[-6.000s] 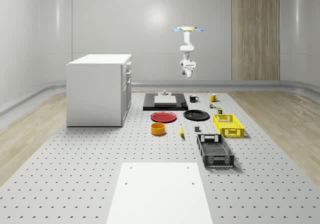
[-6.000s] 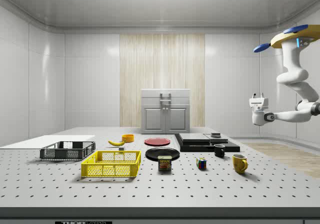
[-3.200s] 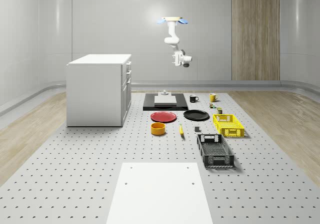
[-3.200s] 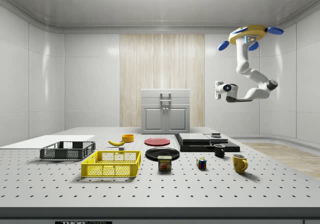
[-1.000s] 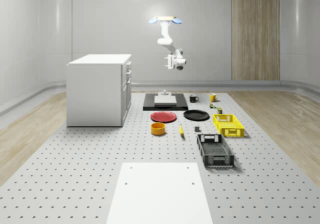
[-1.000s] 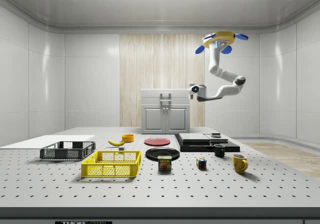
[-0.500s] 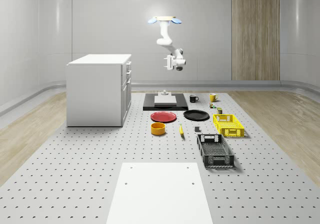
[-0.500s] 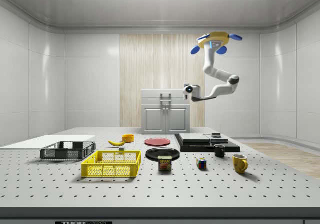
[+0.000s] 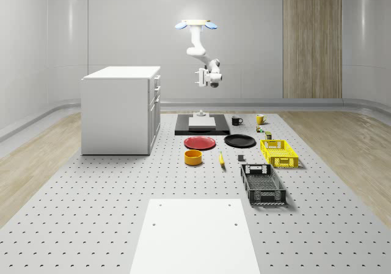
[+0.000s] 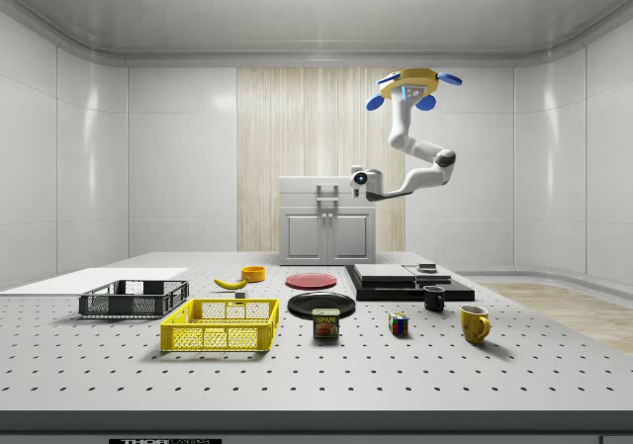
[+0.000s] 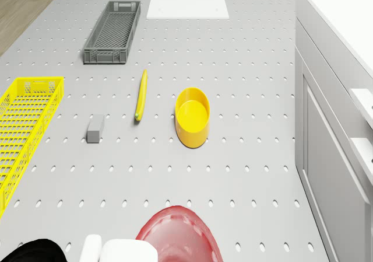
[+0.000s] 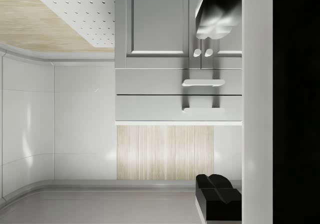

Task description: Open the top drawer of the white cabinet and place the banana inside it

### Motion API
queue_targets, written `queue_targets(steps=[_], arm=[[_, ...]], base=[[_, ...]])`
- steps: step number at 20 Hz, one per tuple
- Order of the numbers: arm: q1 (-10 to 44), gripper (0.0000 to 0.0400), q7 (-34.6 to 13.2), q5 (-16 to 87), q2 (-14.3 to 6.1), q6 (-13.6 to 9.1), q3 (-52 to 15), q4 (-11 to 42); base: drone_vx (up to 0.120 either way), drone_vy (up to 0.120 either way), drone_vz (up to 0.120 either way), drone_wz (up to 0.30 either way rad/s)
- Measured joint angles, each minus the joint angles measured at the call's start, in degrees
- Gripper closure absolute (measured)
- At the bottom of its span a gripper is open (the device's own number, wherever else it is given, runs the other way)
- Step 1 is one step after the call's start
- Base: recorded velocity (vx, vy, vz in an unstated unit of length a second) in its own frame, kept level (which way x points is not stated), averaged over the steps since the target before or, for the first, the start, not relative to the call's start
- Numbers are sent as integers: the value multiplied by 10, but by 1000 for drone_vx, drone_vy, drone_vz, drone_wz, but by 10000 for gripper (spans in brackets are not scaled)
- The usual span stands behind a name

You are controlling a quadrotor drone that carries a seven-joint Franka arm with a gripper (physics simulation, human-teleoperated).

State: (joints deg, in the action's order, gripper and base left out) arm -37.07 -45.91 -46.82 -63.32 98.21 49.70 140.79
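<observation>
The drone [image 9: 195, 24] hovers high over the far part of the worktop [image 9: 91, 225], above the black slab [image 9: 201, 127]. Its arm bends down, and the tool [image 9: 198, 77] hangs in mid-air, facing the white cabinet [image 9: 119, 112] and apart from it; whether its fingers are spread or pressed together, I cannot tell. The cabinet's top drawer [image 12: 150, 108] sits shut. The banana [image 11: 140, 94] lies on the worktop between the orange bowl [image 11: 193, 116] and the grey block [image 11: 95, 127].

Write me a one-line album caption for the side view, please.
A yellow-bodied flying drone hovers above the table, reaching its white arm's gripper toward the closed white cabinet.
</observation>
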Motion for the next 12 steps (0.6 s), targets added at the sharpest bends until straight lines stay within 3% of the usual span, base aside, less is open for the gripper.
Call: queue_targets(steps=[12], arm=[[-13,0,-10,12,-15,12,4,2]], base=[[120,-120,0,0]])
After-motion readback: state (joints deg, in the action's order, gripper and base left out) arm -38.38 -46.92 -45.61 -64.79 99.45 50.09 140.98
